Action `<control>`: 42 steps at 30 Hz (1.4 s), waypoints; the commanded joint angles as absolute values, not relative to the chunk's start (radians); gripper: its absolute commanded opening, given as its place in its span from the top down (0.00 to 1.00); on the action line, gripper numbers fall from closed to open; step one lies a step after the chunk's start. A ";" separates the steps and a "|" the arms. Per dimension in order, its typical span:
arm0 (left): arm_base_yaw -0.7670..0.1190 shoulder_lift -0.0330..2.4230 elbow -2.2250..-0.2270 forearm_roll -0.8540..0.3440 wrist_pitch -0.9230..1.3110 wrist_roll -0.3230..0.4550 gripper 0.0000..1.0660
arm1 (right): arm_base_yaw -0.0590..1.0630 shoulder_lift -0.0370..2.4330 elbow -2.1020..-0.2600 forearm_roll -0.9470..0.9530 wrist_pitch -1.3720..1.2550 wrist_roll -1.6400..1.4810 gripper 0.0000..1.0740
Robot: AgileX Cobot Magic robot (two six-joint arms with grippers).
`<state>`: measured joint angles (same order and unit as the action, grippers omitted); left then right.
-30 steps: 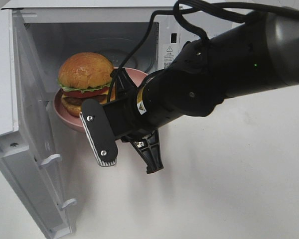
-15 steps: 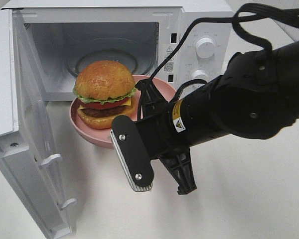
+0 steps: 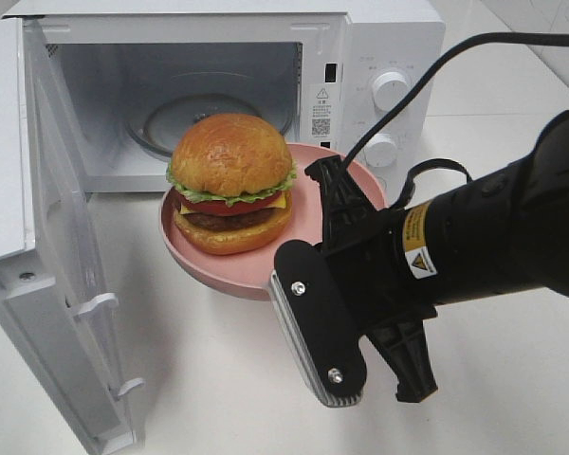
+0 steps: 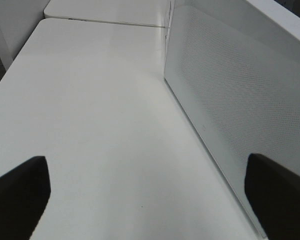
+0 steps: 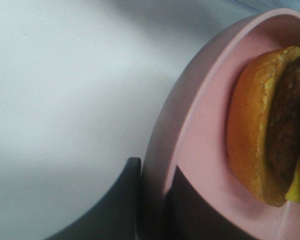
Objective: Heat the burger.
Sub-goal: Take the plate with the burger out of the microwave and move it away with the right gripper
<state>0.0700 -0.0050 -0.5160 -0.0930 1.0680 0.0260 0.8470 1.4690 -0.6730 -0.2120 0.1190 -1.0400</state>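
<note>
White worktop (image 3: 512,379) with a microwave (image 3: 379,38) standing at its far side, door (image 3: 38,246) swung fully open toward the left and cavity showing a bare glass turntable (image 3: 171,118) with nothing on it. In front of the opening, 1 pink plate (image 3: 228,275) is carried clear of the worktop by the right claw (image 5: 155,200), whose 2 fingers pinch the plate's rim, 1 above and 1 beneath, as the right wrist view shows. The burger (image 3: 231,180) sits upright toward the left side of this plate, outside the cavity, its bun about level with the lower edge of the opening. The left claw (image 4: 150,187) hangs spread and empty beside the perforated outer face of the open door. Hazards, as judged: the plate is held at 1 edge only, so it may tilt or slip in the pinch and let the tall burger slide or topple.
</note>
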 commanded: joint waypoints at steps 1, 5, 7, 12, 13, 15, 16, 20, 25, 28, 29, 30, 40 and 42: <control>0.071 -0.023 -0.516 -0.092 1.070 0.027 0.08 | 0.849 1.389 -0.638 -0.233 0.050 -1.045 1.00; 0.071 -0.023 -0.516 -0.092 1.070 0.027 0.08 | 0.849 1.347 -0.601 -0.256 0.050 -1.044 1.00; 0.071 -0.023 -0.516 -0.092 1.070 0.027 0.08 | 0.849 1.299 -0.559 -0.257 0.057 -1.041 1.00; 0.071 -0.023 -0.516 -0.092 1.070 0.027 0.08 | 0.849 1.252 -0.518 -0.257 0.074 -1.041 1.00; 0.071 -0.023 -0.516 -0.092 1.070 0.027 0.08 | 0.849 1.252 -0.518 -0.257 0.074 -1.041 1.00; 0.071 -0.023 -0.516 -0.092 1.070 0.027 0.08 | 0.849 1.205 -0.479 -0.257 0.081 -1.040 1.00; 0.071 -0.023 -0.516 -0.092 1.070 0.027 0.08 | 0.849 1.205 -0.479 -0.257 0.081 -1.040 1.00; 0.071 -0.023 -0.516 -0.092 1.070 0.027 0.08 | 0.849 1.159 -0.450 -0.257 0.110 -1.026 1.00; 0.071 -0.023 -0.516 -0.092 1.070 0.027 0.08 | 0.849 1.101 -0.429 -0.286 0.173 -1.008 1.00; 0.071 -0.023 -0.516 -0.092 1.070 0.027 0.08 | 0.849 1.056 -0.415 -0.329 0.220 -0.932 1.00; 0.071 -0.023 -0.516 -0.092 1.070 0.027 0.08 | 0.849 1.056 -0.415 -0.329 0.220 -0.932 1.00; 0.071 -0.023 -0.516 -0.092 1.070 0.027 0.08 | 0.849 1.046 -0.414 -0.337 0.237 -0.917 1.00; 0.071 -0.023 -0.516 -0.092 1.070 0.027 0.08 | 0.849 0.975 -0.414 -0.496 0.381 -0.680 1.00; 0.071 -0.023 -0.516 -0.092 1.070 0.027 0.08 | 0.849 0.972 -0.414 -0.516 0.405 -0.634 1.00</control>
<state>0.0700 -0.0050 -0.5160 -0.0930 1.0680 0.0260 0.8470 0.9860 -0.4060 -0.4730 0.4410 -0.6550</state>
